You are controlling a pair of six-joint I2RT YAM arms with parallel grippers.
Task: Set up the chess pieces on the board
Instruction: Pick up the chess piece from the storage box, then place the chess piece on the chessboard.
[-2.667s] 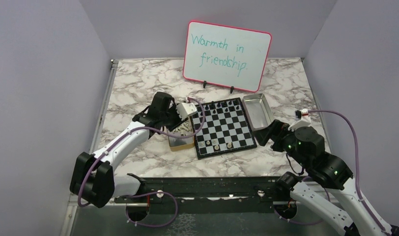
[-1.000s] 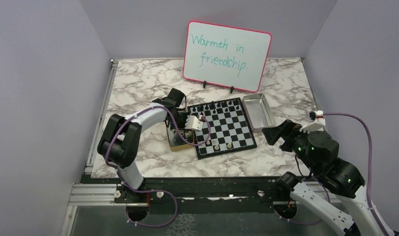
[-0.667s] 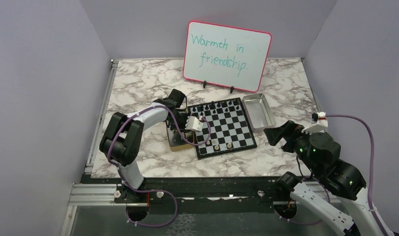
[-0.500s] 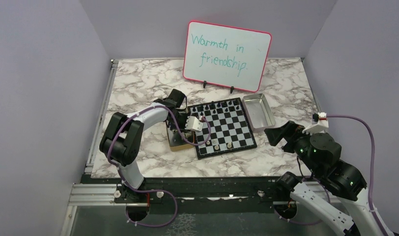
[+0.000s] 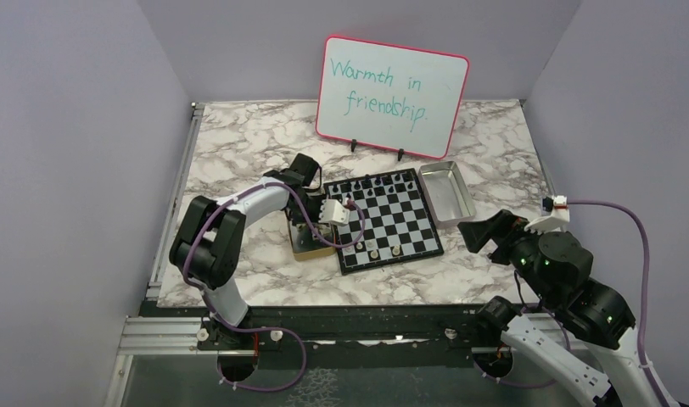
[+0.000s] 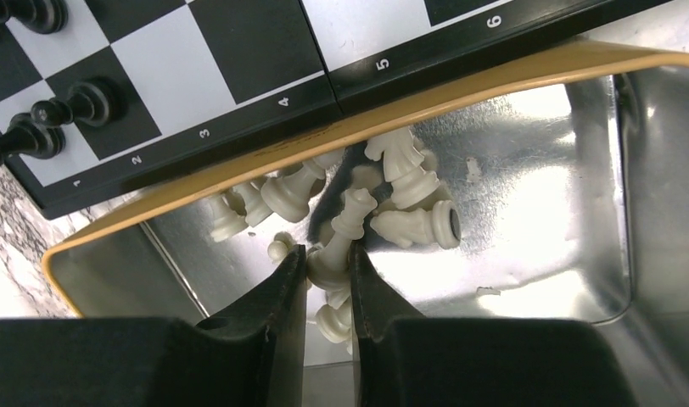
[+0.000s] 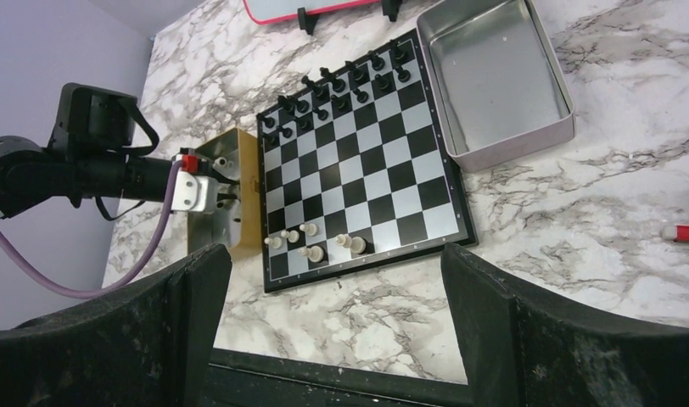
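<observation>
The board (image 5: 392, 216) lies mid-table, with black chess pieces (image 7: 341, 93) along its far rows and several cream ones (image 7: 311, 250) near its front left corner. More cream pieces (image 6: 409, 191) lie heaped in the tan box (image 6: 494, 76), which touches the board's left edge. My left gripper (image 6: 327, 254) reaches down into that box, its jaws shut on one cream chess piece (image 6: 345, 225) whose top sticks out past the fingertips. My right gripper (image 7: 334, 263) hovers wide open over the marble at the board's front right, holding nothing.
A silver metal tray (image 5: 447, 191) sits against the board's right side. A pink-framed whiteboard (image 5: 392, 85) stands behind the board. A small red thing (image 7: 685, 233) lies on the marble at the far right. Purple walls enclose the table.
The left gripper has dropped into the tan box and its jaws have narrowed onto a cream piece. The right arm has drifted slightly to the right, still open.
</observation>
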